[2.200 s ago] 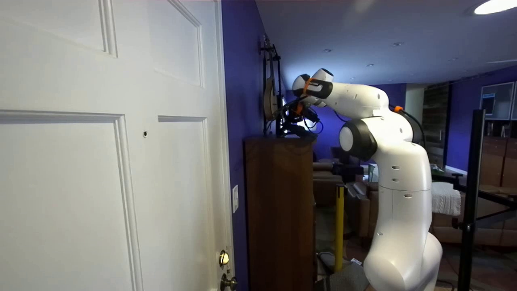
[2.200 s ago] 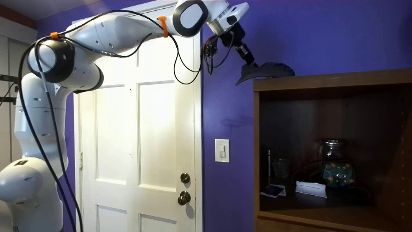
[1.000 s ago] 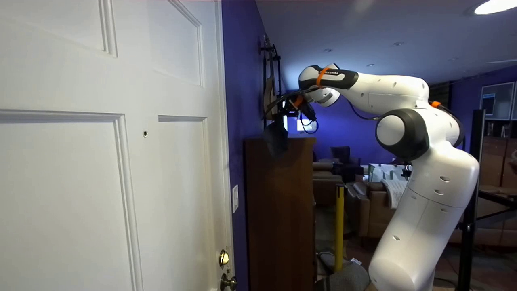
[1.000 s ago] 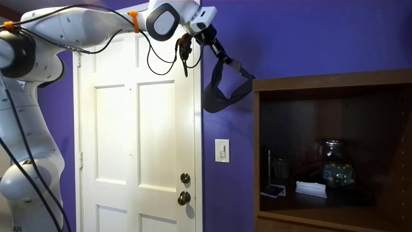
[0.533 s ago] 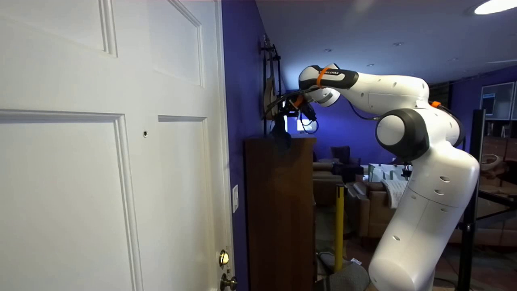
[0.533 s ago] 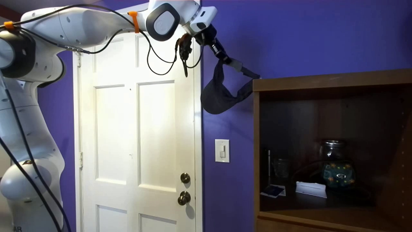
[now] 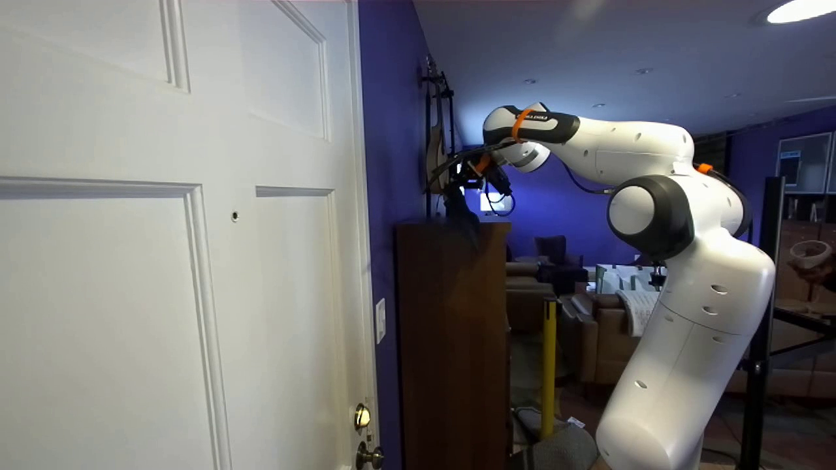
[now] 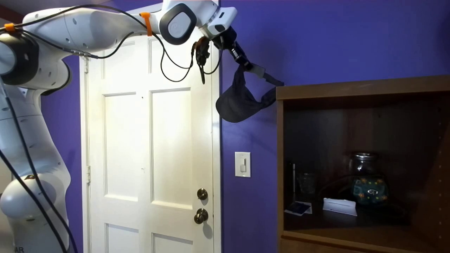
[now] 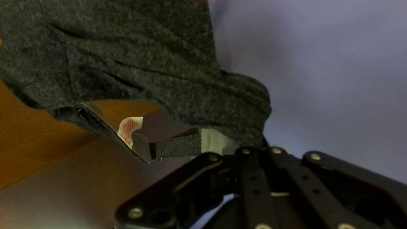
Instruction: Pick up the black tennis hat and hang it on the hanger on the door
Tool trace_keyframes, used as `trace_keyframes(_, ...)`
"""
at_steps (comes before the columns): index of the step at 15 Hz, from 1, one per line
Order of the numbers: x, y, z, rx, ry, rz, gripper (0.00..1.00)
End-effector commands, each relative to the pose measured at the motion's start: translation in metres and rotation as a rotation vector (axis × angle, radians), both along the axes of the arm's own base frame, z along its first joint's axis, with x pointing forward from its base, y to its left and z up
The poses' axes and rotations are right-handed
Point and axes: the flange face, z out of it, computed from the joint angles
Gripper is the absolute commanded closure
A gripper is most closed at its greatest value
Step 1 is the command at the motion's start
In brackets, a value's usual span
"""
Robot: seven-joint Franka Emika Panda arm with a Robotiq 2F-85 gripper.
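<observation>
The black tennis hat (image 8: pixel 236 103) hangs limp below my gripper (image 8: pixel 249 66), which is shut on its band near the strap. Its visor points down toward the door side. Its far end overlaps the cabinet's top corner in this exterior view; whether they touch I cannot tell. It also hangs dark against the cabinet side in an exterior view (image 7: pixel 462 210). In the wrist view the hat (image 9: pixel 133 63) fills the upper left, its fabric running into the gripper's fingertips (image 9: pixel 259 148). The white panelled door (image 8: pixel 170 147) shows in both exterior views (image 7: pixel 124 313). No hanger shows.
A brown wooden cabinet (image 8: pixel 351 84) stands beside the hat, with a jar and small bag on its shelf. A light switch (image 8: pixel 242 164) is on the purple wall. Door knobs (image 8: pixel 201 215) stick out. A guitar (image 7: pixel 435 156) hangs on the wall. A yellow post (image 7: pixel 548 365) stands near the arm.
Since 2.2 s ago my arm has drawn back and lifted the hat off the cabinet top. Over the last second the arm is still; the hat swings and turns slightly, its visor shifting away from the wall.
</observation>
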Motion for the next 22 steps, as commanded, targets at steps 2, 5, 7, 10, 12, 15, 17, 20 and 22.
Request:
trace_keyframes(2,0.000,-0.001,0.001,0.000,0.001,0.001,0.96)
trace_keyframes(5,0.003,0.016,0.001,0.010,0.017,0.019,0.99)
trace_keyframes(7,0.007,0.030,0.001,0.022,0.019,0.042,0.99)
trace_keyframes(10,0.013,0.058,0.003,0.045,0.042,0.048,0.99)
trace_keyframes(12,0.015,0.082,0.003,0.024,0.083,0.041,0.99)
trace_keyframes(15,0.014,0.109,0.004,0.053,0.091,0.019,0.99)
trace_keyframes(17,0.015,0.129,0.000,0.082,0.093,-0.006,0.99)
trace_keyframes(20,0.018,0.160,-0.011,0.151,0.102,0.027,0.99)
trace_keyframes(22,0.020,0.182,-0.019,0.186,0.120,0.057,0.99)
